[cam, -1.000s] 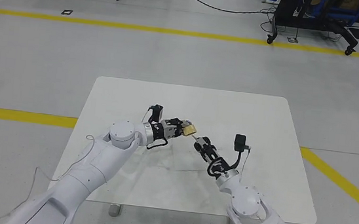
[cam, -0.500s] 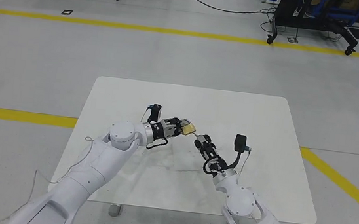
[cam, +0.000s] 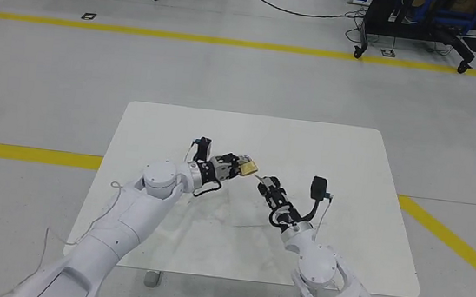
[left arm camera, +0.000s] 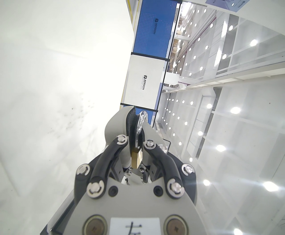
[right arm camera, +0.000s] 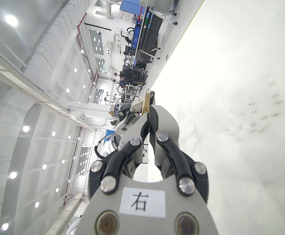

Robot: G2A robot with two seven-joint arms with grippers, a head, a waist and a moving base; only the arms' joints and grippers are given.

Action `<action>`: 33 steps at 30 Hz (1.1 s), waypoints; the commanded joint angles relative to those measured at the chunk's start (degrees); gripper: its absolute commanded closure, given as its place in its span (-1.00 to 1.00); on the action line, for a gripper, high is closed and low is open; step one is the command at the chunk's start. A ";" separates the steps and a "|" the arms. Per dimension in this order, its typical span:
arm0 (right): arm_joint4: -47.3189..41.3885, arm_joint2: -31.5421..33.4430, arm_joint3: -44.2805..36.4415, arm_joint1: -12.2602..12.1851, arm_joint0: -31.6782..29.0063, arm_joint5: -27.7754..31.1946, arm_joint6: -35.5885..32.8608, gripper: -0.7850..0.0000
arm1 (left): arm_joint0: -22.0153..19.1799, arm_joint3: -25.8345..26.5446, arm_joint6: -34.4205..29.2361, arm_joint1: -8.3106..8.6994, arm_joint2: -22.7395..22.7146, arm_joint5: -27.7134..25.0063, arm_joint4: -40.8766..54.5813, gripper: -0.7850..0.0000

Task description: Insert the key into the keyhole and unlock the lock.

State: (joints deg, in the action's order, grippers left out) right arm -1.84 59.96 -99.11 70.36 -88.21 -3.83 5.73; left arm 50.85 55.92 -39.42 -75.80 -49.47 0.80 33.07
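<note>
Well, left gripper: fingers clamped on the lock; right gripper: fingers together, near it. I see one-character labels on both.

Bright, flat light from overhead falls evenly on the white worktop in the top view. In both wrist views the worktop burns out to near-blank white (only a few dark specks survive), and rows of ceiling lamps flare as hot spots. Straight lines bow toward those views' edges. The screws on the left gripper glint.
</note>
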 commanded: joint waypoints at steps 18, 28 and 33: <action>-0.25 -1.70 1.71 1.84 1.78 -0.77 2.88 1.00 | 0.26 -0.14 -2.37 -0.51 -1.08 1.14 -0.99 1.00; 2.61 -2.75 2.19 2.61 1.72 -0.76 4.69 1.00 | 0.25 -0.57 -2.66 -0.94 -1.32 1.47 -1.35 1.00; 4.95 -3.69 2.54 3.13 2.13 -1.50 6.60 1.00 | 0.17 -0.87 -2.85 -1.14 -1.48 1.47 -1.56 1.00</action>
State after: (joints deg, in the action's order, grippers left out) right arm 2.46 56.42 -96.60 73.41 -86.12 -5.17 11.73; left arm 51.03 55.11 -42.30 -76.93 -50.88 2.30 31.53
